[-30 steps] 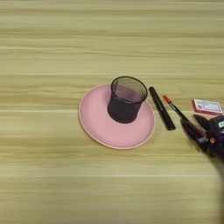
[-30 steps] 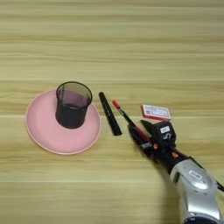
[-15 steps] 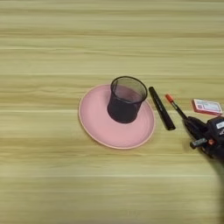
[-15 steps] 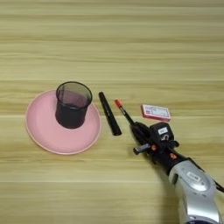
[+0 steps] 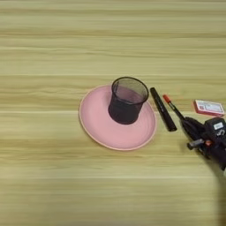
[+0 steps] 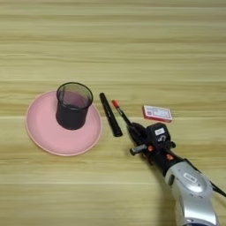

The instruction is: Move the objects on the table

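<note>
A round pink plate (image 6: 40,130) lies on the table (image 6: 113,53), left of the middle. On it stands a black wire-mesh pen cup (image 6: 73,106), upright, with nothing showing inside. Right of the plate, the slim pen (image 6: 120,110) lies flat, its red tip pointing away from me and its near end hidden under my right gripper (image 6: 133,140). The gripper rests low over that end and is shut. Both black fingers run along the pen, closed together. They hold the pen's near end between them.
A thick black marker (image 6: 110,114) lies between the plate's rim and the pen, almost parallel to the pen. A small red and white box (image 6: 157,113) sits to the right of the pen. My silver forearm (image 6: 190,185) comes in from the bottom right.
The gripper has stayed at the pen's near end. The two fingers have closed together on the pen. Plate, cup, marker and box have not moved; the pen has shifted slightly with the gripper.
</note>
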Tool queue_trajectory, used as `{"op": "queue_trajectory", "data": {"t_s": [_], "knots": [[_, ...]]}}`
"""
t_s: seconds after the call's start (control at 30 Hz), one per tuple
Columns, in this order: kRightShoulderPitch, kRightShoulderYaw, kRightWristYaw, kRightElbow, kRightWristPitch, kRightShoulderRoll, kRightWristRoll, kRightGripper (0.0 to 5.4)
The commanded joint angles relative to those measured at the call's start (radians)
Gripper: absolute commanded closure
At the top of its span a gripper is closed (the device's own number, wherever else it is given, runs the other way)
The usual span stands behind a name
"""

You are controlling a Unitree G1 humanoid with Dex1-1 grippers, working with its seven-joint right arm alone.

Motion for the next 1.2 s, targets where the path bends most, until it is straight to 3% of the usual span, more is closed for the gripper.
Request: {"op": "queue_trajectory", "data": {"t_s": [0.03, 0.4, 0.6, 1.2], "knots": [[-0.013, -0.009, -0.026, -0.073, 0.028, -0.016, 0.003, 4.88], [-0.002, -0.019, -0.046, -0.224, 0.077, 0.001, 0.011, 4.88], [-0.027, -0.024, -0.055, -0.239, 0.096, 0.008, 0.014, 4.89], [0.026, 0.064, -0.027, -0.479, 0.168, 0.042, 0.005, 4.89]]}}
